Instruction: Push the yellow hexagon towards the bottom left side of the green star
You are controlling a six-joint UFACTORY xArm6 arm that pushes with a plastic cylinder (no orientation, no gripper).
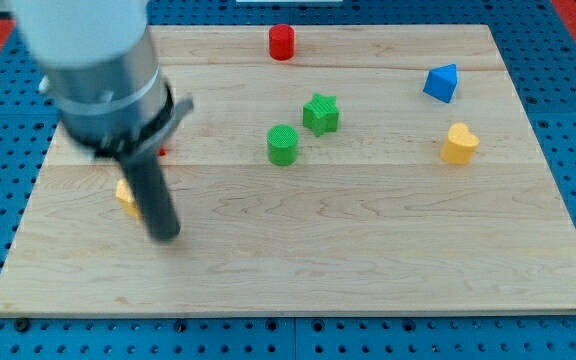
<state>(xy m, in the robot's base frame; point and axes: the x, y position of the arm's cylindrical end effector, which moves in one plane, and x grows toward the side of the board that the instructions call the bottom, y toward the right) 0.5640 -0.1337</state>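
My tip point(164, 236) rests on the wooden board point(368, 260); it is a plain rod with no jaws to open or close. The yellow hexagon point(125, 195) touches the rod at its 10 o'clock, partly hidden behind it. A green cylinder point(282, 144) sits just beside the green star point(320, 113), at its 7 o'clock. A red cylinder point(282, 42) stands at the star's 11 o'clock. The blue block point(442, 83) and yellow heart point(459, 144) lie well apart at 3 o'clock.

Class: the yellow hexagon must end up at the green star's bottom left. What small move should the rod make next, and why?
Probably shift my tip to the view's left of the yellow hexagon, then push rightward: the green star lies far right and slightly up, beyond the green cylinder.
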